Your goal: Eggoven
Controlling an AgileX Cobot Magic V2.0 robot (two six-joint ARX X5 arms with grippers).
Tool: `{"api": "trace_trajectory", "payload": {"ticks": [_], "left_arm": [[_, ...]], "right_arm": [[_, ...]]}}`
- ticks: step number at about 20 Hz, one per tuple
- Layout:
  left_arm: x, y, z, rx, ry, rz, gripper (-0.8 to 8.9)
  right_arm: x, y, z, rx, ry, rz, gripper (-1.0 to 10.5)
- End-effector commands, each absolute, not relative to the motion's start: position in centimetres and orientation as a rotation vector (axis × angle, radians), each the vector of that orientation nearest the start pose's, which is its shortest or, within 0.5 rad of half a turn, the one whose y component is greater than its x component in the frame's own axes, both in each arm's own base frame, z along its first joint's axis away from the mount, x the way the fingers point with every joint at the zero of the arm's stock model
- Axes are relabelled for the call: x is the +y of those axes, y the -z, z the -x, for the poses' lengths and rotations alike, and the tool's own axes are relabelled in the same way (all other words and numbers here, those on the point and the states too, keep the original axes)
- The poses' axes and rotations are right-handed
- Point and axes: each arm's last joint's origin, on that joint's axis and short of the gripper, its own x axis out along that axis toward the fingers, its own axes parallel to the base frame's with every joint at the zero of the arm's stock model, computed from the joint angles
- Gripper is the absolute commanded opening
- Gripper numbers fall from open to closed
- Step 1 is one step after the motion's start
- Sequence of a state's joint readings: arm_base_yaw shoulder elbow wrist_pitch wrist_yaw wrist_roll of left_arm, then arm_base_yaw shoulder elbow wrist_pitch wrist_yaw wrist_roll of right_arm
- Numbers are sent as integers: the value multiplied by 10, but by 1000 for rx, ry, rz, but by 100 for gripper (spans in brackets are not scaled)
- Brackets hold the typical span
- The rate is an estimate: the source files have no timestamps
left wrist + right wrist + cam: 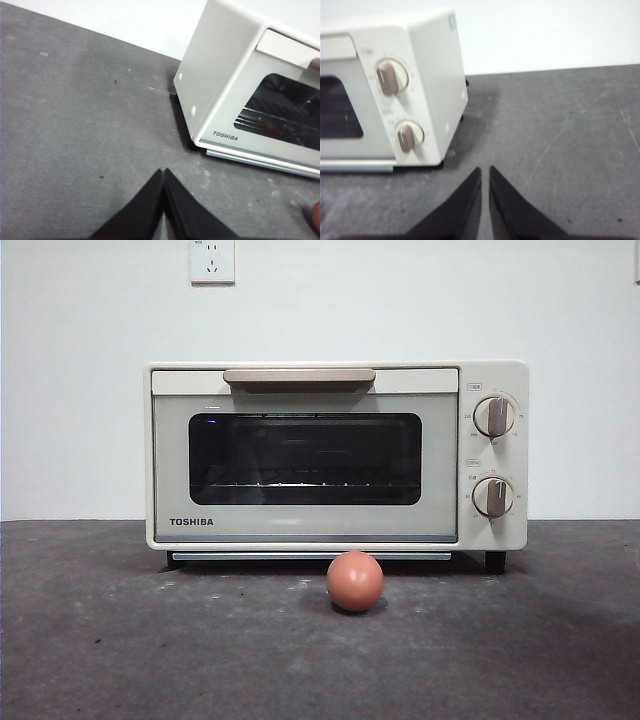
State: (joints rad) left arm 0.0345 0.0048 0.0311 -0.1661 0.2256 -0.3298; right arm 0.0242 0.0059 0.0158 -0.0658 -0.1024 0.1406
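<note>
On the grey table (110, 640), front view, the reddish-brown egg (355, 581) rests just ahead of the cream toaster oven (337, 455), at roughly 6 o'clock from the dark glass window (305, 459) and a little to the 3 o'clock side of the door's centre. Oven door reads closed, beige handle (299, 376) across the top; two knobs (494, 416) stacked at the 3 o'clock end. White wall behind carries a socket (212, 260). Left gripper (164, 172): jaws pressed together, tips touching, nothing between them; it hangs over bare table off the oven's TOSHIBA corner, well apart from the egg. Right gripper (485, 170): jaws nearly together, a thin slit between them, nothing held; it hangs over bare table beside the oven's knob end. Egg does not show in right wrist view.
</note>
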Motion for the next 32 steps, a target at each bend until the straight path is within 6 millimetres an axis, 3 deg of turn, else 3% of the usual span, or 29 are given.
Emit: {"api": "trace_trajectory", "payload": {"ticks": [1, 8, 16, 25, 32], "left_arm": [[-3, -150, -96, 189, 155, 423, 7], [-4, -172, -90, 201, 193, 500, 7], [-7, -223, -80, 240, 277, 483, 7], [-12, -276, -79, 427, 433, 330, 7], [-15, -297, -81, 599, 520, 260, 7]], "right_arm": [[5, -163, -97, 52, -124, -198, 4], [6, -183, -90, 76, -142, -364, 4], [7, -239, -75, 114, -197, -339, 4], [13, -291, -76, 452, -395, -195, 4], [21, -313, -85, 676, -585, -162, 4]]}}
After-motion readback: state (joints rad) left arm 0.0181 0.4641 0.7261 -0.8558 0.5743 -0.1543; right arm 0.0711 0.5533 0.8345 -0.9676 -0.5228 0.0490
